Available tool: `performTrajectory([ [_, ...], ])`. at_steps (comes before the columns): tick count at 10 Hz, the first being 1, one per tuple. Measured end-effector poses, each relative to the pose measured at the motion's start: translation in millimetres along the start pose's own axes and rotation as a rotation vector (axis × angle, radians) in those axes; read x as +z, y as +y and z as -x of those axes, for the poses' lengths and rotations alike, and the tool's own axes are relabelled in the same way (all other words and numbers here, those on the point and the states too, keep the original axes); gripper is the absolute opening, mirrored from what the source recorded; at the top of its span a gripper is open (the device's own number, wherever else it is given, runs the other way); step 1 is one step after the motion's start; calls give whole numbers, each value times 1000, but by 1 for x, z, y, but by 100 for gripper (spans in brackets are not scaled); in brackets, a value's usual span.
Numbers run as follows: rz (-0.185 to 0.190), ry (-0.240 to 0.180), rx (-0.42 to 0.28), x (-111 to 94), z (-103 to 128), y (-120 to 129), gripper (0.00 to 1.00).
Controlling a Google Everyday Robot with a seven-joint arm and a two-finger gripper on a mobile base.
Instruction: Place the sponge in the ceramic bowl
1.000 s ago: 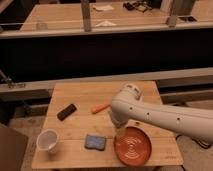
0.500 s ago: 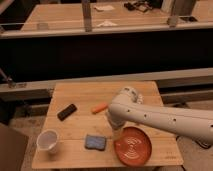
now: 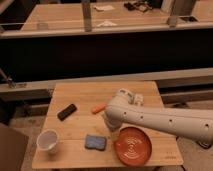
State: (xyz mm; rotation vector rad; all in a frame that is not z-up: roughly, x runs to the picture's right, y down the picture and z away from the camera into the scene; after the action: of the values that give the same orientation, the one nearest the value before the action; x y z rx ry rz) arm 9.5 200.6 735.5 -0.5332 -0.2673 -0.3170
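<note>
Small blue-grey sponge (image 3: 95, 142) sits just left of round orange-red ceramic bowl (image 3: 134, 147); gripper (image 3: 110, 128) by bowl's upper-left rim, jaw state can't tell.

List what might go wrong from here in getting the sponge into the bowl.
1. The gripper hangs over the gap between the sponge and the ceramic bowl. Descending there, it may knock the bowl's rim rather than reach the sponge.
2. The sponge lies flat near the front edge of the table; a poor grasp could push it off.
3. The bowl also sits near that edge, so a bump might shift it off.
</note>
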Motion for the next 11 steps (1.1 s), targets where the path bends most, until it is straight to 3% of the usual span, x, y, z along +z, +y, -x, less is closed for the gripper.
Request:
performTrajectory([
  [11, -26, -31, -40, 5, 31, 11, 80],
])
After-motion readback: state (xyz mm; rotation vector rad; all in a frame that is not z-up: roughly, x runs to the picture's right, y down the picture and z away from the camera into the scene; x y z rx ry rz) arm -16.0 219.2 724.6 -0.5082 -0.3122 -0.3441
